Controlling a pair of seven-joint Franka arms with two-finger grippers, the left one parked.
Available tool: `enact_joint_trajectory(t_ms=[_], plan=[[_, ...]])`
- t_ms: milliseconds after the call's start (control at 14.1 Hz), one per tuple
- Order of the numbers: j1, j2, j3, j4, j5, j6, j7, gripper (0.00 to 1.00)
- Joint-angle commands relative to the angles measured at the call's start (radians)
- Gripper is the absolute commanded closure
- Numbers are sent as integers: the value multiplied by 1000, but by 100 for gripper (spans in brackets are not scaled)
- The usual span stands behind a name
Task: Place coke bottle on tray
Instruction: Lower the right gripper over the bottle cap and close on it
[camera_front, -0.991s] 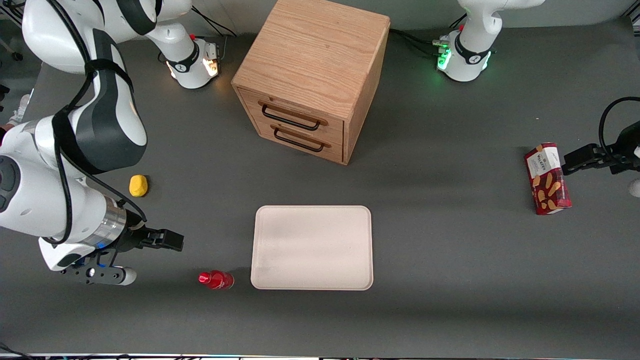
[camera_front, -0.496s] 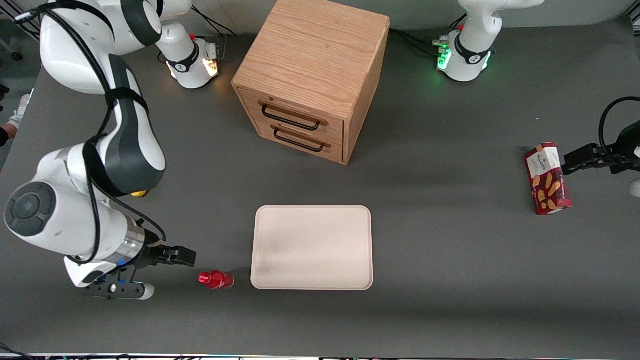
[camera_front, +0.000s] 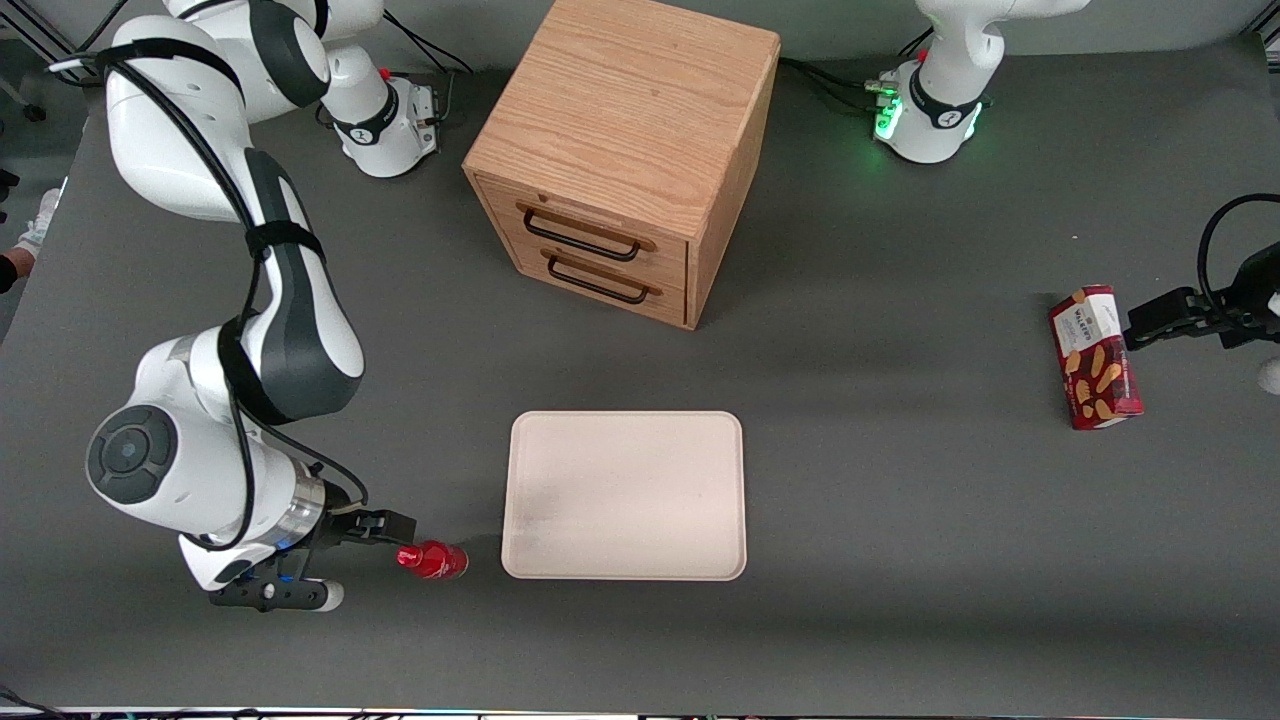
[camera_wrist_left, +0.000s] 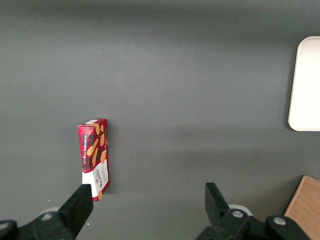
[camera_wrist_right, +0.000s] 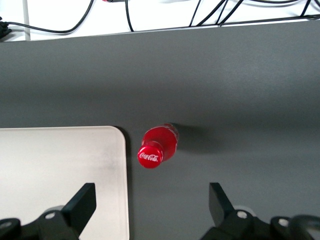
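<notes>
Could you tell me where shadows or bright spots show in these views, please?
Front view: a soft shadow lies beside the cabinet; green light glows at the parked arm's base. Right wrist view: the open gripper hangs above the coke bottle, beside the tray.

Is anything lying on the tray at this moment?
No. The tray shows only its bare pale surface. The coke bottle stands on the table beside it, apart from its rim. The gripper, open, is well above the bottle. Nothing covers the tray.
</notes>
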Motion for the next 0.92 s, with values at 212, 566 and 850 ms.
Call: enact_joint_trajectory(t_ms=[212, 566, 850], plan=[[3, 16, -1, -78, -32, 100, -50, 0], [3, 47, -1, -78, -32, 145, -52, 0], [6, 66, -3, -78, -35, 172, -52, 0]])
